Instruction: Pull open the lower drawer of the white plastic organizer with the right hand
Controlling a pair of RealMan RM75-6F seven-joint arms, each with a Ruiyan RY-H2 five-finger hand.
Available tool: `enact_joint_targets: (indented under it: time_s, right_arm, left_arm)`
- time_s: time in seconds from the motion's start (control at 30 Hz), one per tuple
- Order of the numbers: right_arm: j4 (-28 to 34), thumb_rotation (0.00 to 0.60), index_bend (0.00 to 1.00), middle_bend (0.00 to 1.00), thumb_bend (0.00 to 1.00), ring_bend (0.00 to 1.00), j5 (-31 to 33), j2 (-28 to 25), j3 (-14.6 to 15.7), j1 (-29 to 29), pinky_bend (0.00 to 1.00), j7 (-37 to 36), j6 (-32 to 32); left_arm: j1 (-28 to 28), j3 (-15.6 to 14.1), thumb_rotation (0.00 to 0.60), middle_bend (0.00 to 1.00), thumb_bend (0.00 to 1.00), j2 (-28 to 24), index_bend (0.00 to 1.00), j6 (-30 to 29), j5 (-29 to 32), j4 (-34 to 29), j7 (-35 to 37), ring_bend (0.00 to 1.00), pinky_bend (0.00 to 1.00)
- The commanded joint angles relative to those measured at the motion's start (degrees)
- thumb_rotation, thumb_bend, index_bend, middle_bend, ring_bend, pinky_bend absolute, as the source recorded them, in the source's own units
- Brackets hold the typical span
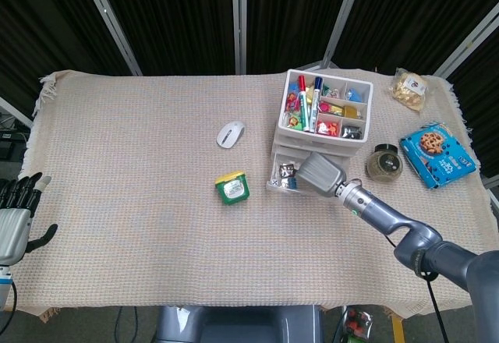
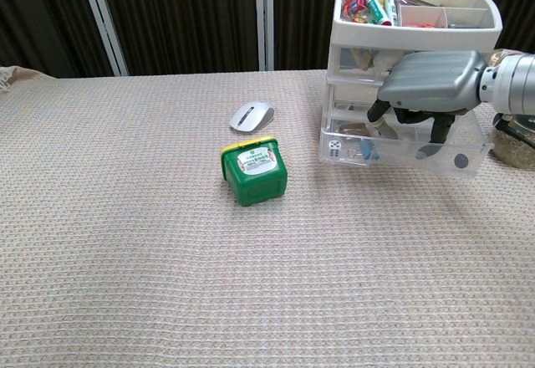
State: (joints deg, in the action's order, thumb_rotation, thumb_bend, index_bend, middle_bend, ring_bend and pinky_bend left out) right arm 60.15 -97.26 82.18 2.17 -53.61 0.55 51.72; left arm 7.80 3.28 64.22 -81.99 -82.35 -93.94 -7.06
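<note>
Only the head view catches the left hand (image 1: 15,218), fingers spread and holding nothing at the lower left edge, while the chest view shows the right hand (image 2: 428,92) with fingers hooked down into the drawer (image 2: 401,145). That clear drawer sits pulled out from the organizer (image 2: 415,25) at upper right, trinkets visible inside

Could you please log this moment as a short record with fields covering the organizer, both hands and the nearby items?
organizer: white plastic organizer, top tray holding markers and small items
lower drawer: lower drawer pulled out toward the camera, small items inside
right hand: right hand over the drawer, fingers curled down into it
left hand: left hand at the table's left edge, holding nothing
nearby: green box; white mouse; jar; cookie box
</note>
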Motion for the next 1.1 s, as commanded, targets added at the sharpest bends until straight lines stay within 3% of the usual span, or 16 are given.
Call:
enact_joint_targets:
  time_s: [0.03, 0.27, 0.5, 1.1]
  right_arm:
    - [0.02, 0.6, 0.58, 0.99, 0.03, 1.0, 0.2, -0.02, -0.1, -0.01, 0.67, 0.11, -0.11]
    - [-0.53, 0.6, 0.54, 0.99, 0.0, 1.0, 1.2, 0.13, -0.59, 0.01, 0.67, 1.22, -0.8]
    - [-1.0, 0.6, 0.56, 0.99, 0.01, 1.0, 2.25, 0.23, -0.97, 0.33, 0.67, 3.08, -1.36]
    - [-0.21, 0.6, 0.61, 1.0, 0.19, 1.0, 2.1, 0.46, -1.14, 0.35, 0.67, 2.76, -0.61]
  left_arm:
    - [0.01, 0.01, 0.6, 0.0, 0.31, 0.0, 0.07, 0.01, 0.0, 0.0, 0.0, 0.0, 0.0]
    - [0.01, 0.0, 0.6, 0.0, 0.31, 0.0, 0.07, 0.01, 0.0, 0.0, -0.01, 0.0, 0.0]
    - [0.01, 0.0, 0.6, 0.0, 0.31, 0.0, 0.07, 0.01, -0.03, 0.03, 0.1, 0.0, 0.0]
    - [0.02, -0.01, 0.6, 0.0, 0.31, -0.01, 0.07, 0.02, -0.06, 0.07, 0.18, 0.0, 0.0]
